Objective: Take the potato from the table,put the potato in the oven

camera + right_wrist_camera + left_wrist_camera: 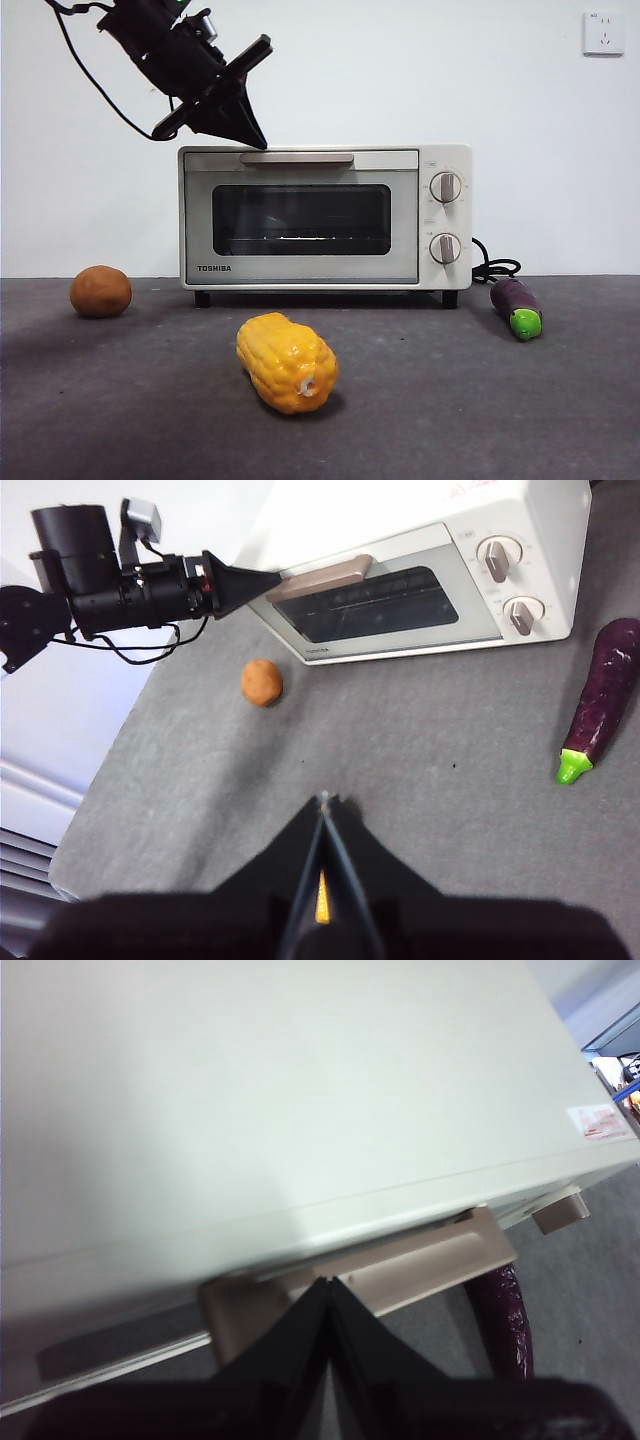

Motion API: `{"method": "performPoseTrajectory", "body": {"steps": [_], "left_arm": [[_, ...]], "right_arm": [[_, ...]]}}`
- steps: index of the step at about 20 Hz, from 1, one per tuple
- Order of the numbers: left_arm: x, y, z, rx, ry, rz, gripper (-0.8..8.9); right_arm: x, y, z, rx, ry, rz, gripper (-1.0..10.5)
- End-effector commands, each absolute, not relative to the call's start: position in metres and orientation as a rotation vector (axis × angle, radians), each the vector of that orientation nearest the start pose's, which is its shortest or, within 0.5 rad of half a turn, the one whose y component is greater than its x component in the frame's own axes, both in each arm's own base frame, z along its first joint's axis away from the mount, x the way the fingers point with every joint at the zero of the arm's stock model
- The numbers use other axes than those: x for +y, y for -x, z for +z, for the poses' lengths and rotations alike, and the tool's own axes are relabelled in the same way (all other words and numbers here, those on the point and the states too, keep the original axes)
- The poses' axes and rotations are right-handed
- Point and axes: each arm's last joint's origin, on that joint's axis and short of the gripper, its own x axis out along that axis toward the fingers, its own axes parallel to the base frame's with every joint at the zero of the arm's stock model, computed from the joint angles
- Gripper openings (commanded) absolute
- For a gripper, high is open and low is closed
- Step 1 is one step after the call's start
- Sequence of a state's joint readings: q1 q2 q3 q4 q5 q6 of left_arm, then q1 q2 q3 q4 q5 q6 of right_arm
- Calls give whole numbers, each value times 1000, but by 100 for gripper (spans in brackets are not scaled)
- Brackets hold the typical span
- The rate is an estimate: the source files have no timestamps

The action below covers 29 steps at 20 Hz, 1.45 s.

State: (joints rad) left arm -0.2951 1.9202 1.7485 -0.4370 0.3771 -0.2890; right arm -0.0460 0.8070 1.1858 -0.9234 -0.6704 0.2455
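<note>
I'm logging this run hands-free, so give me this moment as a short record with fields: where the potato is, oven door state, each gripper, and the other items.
potato: on the table, left of the oven in the front view, untouched
oven: door shut, handle at top front
left gripper: jaws shut, tips just above the oven handle's left end, holding nothing
right gripper: jaws shut, waiting above the table, away from the oven
corn: lying on the table in front of the oven
eggplant: lying on the table, right of the oven

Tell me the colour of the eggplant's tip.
Bright green, on the glossy purple eggplant's tip; the front view shows it best.
</note>
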Motion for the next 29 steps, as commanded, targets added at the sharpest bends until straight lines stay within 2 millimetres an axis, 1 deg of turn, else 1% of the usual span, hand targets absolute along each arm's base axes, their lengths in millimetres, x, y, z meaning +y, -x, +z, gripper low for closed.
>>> {"method": "performPoseTrajectory", "body": {"steps": [1, 7, 12, 15, 21, 29], "left_arm": [[-143, -419, 311, 705, 269, -542, -6], [-147, -418, 309, 696, 207, -506, -6], [-147, -419, 309, 692, 199, -486, -6], [-147, -420, 306, 702, 198, -484, -6], [-148, -422, 292, 769, 197, -480, -6], [-147, -416, 284, 854, 139, -487, -6]], "right_arm": [[12, -123, 395, 587, -414, 552, 1], [12, -126, 394, 601, -421, 557, 1], [13, -126, 394, 602, -425, 568, 1], [13, -126, 394, 604, -433, 596, 1], [13, -125, 394, 608, -436, 597, 2], [13, -125, 394, 611, -437, 599, 2]]}}
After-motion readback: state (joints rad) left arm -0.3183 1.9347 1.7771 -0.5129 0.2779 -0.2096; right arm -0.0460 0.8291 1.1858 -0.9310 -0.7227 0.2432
